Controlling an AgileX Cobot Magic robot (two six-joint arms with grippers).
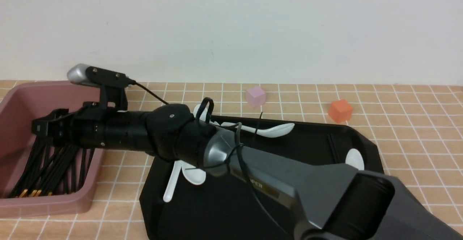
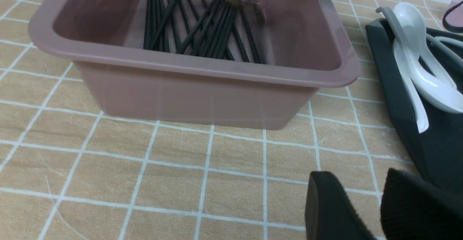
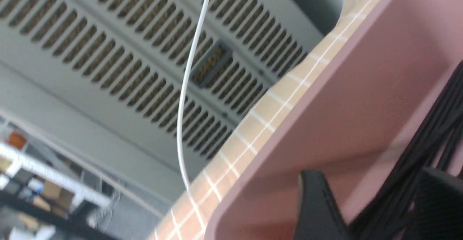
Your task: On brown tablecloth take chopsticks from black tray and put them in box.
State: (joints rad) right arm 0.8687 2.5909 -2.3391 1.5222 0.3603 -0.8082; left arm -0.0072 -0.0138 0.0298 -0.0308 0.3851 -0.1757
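Thin black gold-banded chopsticks [image 2: 217, 30] heaped in pink box [image 2: 195, 68].

Right arm [image 1: 253, 167] extended level toward the left; right gripper [image 1: 39, 126] jaws parted. Left gripper [image 2: 360, 178] low, parted, empty.

Robot test lab: a tablecloth [image 1: 416, 135] against a bare wall [image 1: 231, 26], with a vented panel [image 3: 108, 52] and cluttered shelving [image 3: 32, 182] beyond.
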